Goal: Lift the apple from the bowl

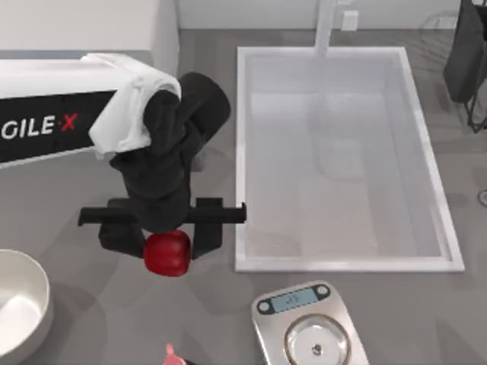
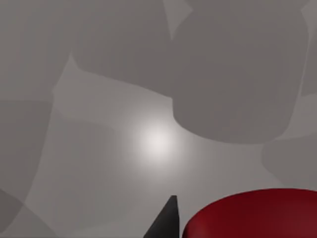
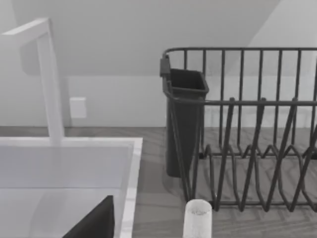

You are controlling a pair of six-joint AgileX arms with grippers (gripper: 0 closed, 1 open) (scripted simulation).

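The grey table (image 1: 396,319) spans the top view, and set into it at centre and right is the big white sink (image 1: 338,262) with its pale faucet (image 1: 326,26) rising at the far rim; the right wrist view takes in the same basin (image 3: 69,148) and faucet (image 3: 49,79). At the far right edge stands a dark wire dish rack (image 1: 466,61), seen closer from the right wrist as black bars (image 3: 257,148) with a dark cutlery cup (image 3: 184,119) at its near corner and a small whitish cylinder (image 3: 197,218) in front of it. My left arm (image 1: 163,144), white-shelled with black links, reaches in from the left of the table and bends down between the bowl and the sink. A silver scale (image 1: 310,331) with a round steel plate sits at the near edge, below the sink. The off-white bowl (image 1: 34,293) lies at the lower left corner, only partly in frame. The left gripper (image 1: 167,247) points downward with its fingers closed narrowly around the apple (image 1: 167,253), which hangs well clear of the bowl, to its right and just left of the sink's near corner; the left wrist view catches the red fruit (image 2: 252,215) beside a dark fingertip (image 2: 166,220), grey tabletop beneath. A tiny pink object (image 1: 170,353) rests at the near edge below the apple.
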